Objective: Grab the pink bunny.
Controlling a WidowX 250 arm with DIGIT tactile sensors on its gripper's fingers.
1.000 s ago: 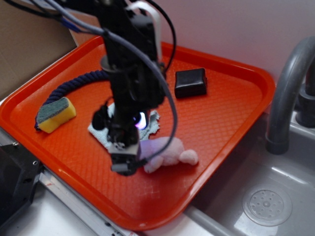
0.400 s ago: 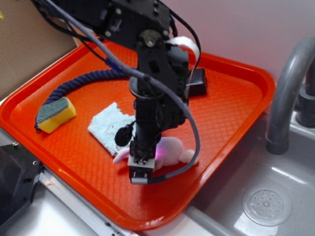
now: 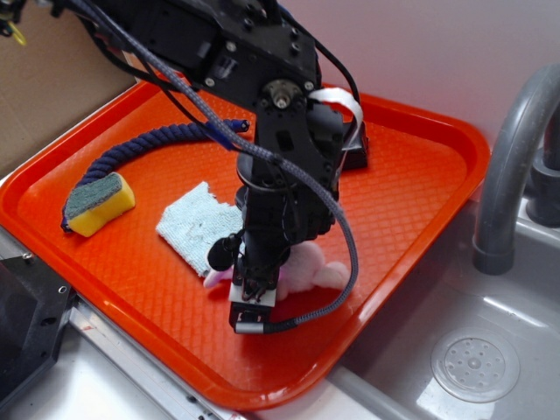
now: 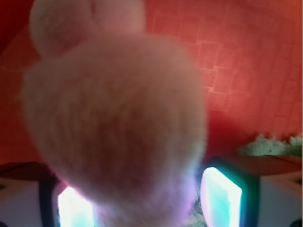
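Below, gripper (image 3: 248,302) fingers flank the fuzzy, rounded pink bunny (image 4: 113,127).

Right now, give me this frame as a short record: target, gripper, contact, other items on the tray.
target: pink bunny, lying on the orange tray
gripper: gripper down over the bunny, fingers either side of it in the wrist view
contact: not yet gripping; whether the fingers are closing cannot be told
other items: light blue cloth, yellow sponge, dark blue rope, black block

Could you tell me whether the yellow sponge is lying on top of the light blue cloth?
No, the yellow sponge lies on the orange tray apart from the light blue cloth, with bare tray between them.
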